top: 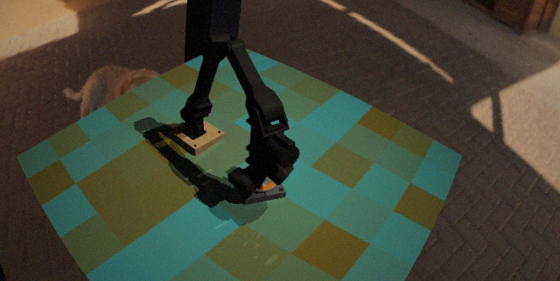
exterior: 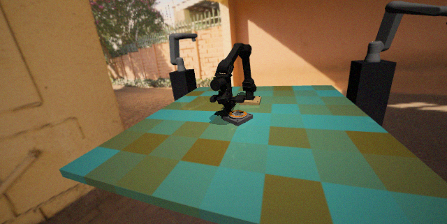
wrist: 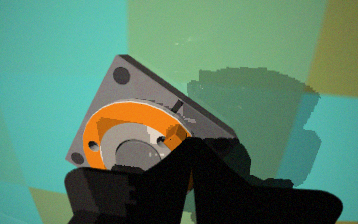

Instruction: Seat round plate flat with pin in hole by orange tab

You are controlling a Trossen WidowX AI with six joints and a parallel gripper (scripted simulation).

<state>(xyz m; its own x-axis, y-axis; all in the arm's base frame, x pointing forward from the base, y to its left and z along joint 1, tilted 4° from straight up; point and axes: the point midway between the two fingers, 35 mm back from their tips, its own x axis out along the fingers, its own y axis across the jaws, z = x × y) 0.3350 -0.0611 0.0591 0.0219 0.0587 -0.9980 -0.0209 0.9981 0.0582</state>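
Note:
The round plate, an orange ring (wrist: 135,111) (top: 268,186) (exterior: 238,112) around a pale middle, sits around the grey post (wrist: 137,151) on the dark grey square base (wrist: 102,95) (top: 278,194) (exterior: 238,121). The orange tab (wrist: 176,137) is at the plate's right side in the wrist view, with a dark hole (wrist: 161,140) beside it. My gripper (wrist: 193,142) is shut and empty. Its tips are right beside the tab, apparently at its outer side; whether they touch it cannot be told. The fingers hide the plate's lower part. The pin cannot be made out, and the plate's tilt is unclear.
The arm's wooden mounting plate (top: 210,140) (exterior: 254,101) is behind the base on the checkered table (top: 337,165) (exterior: 290,137). Black pedestals (top: 225,14) (exterior: 371,88) with grey arms stand beyond the table's edges. The arm's shadow falls beside the base.

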